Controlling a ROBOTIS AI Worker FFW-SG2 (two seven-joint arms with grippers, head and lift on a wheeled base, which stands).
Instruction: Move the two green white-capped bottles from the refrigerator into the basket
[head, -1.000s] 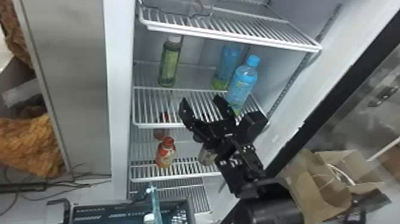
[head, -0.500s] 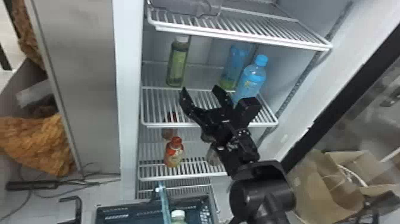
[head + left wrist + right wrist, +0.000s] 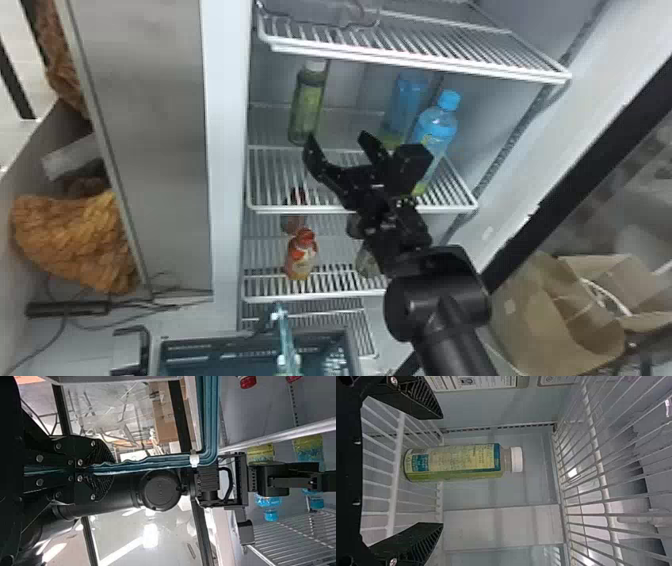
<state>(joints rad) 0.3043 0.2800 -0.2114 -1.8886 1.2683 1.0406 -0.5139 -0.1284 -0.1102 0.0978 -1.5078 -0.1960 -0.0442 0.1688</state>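
- Your right gripper [image 3: 337, 141] is wide, on the near side of the green white-capped bottle [image 3: 306, 105].
- That bottle stands on the shelf [image 3: 270, 207], left of the blue bottles [image 3: 436, 125].
- Your left gripper [image 3: 105, 470] pinches the basket [image 3: 210, 338].

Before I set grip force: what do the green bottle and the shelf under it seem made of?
The green bottle looks like smooth, see-through plastic: green contents show past the label's edge, though glass is possible. Its cap is opaque, even white, probably plastic. The shelf looks like white-coated metal wire, judging by its thin, evenly spaced bars.
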